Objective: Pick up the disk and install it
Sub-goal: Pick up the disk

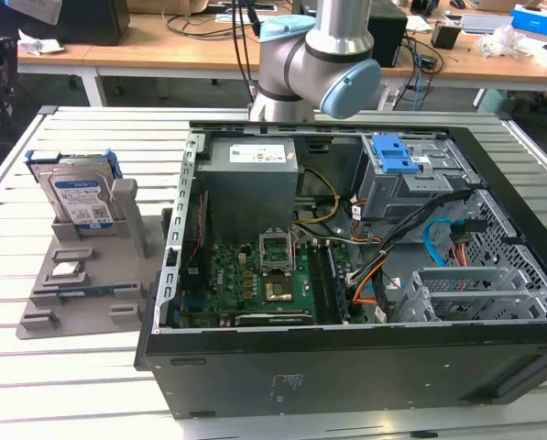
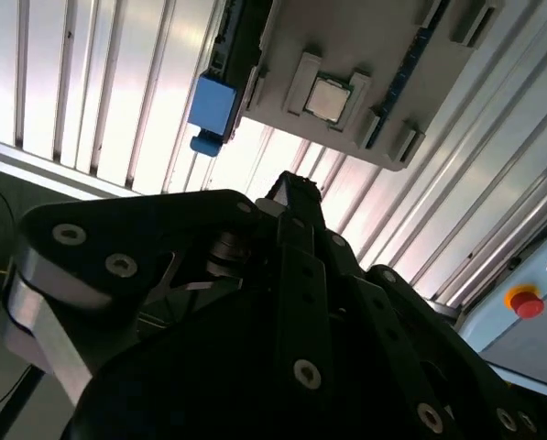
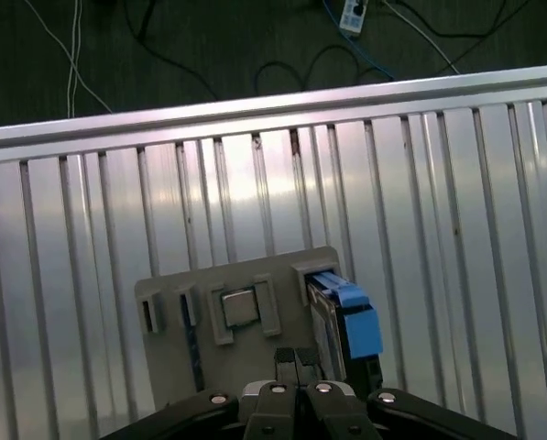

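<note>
At the exterior view's left, the disk (image 1: 79,197) stands upright in a grey holder (image 1: 90,307) on the slatted table (image 1: 7,183), left of the open case (image 1: 346,367). In the first wrist view the gripper (image 3: 296,358), fingers together and empty, points at the holder.

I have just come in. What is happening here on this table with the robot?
A robot arm is set to move the disk into the open computer case. The disk is not yet picked up: it stands upright in a grey holder on the slatted table, at the exterior view's left of the case. In the first wrist view the gripper hangs above that holder, near the disk's blue bracket.
</note>
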Tool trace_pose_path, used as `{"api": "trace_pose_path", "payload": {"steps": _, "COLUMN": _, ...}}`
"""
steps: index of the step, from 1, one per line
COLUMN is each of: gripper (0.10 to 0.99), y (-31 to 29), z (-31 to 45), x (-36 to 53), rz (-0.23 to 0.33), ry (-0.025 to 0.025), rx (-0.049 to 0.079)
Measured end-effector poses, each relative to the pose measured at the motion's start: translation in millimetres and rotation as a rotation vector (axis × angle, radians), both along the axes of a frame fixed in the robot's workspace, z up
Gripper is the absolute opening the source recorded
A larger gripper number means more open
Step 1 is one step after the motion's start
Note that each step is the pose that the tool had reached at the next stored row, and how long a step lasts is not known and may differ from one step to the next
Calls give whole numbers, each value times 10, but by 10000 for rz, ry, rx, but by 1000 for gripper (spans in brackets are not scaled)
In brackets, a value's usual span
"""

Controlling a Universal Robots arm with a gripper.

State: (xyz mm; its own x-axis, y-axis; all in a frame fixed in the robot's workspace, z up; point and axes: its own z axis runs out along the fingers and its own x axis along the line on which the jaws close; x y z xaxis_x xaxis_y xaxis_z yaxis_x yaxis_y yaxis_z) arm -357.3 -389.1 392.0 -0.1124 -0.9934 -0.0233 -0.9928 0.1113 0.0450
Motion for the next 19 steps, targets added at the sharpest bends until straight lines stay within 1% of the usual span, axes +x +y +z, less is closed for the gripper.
{"api": "trace_pose_path", "payload": {"steps": 5, "gripper": 106, "y": 0, "z": 0, "x": 0, "rz": 450, "ry": 0, "rx": 0}}
{"api": "trace_pose_path", "payload": {"steps": 8, "gripper": 106, "y": 0, "z": 0, "x": 0, "rz": 915, "ry": 0, "rx": 0}}
{"api": "trace_pose_path", "payload": {"steps": 19, "gripper": 106, "y": 0, "z": 0, "x": 0, "rz": 1691, "ry": 1, "rx": 0}}
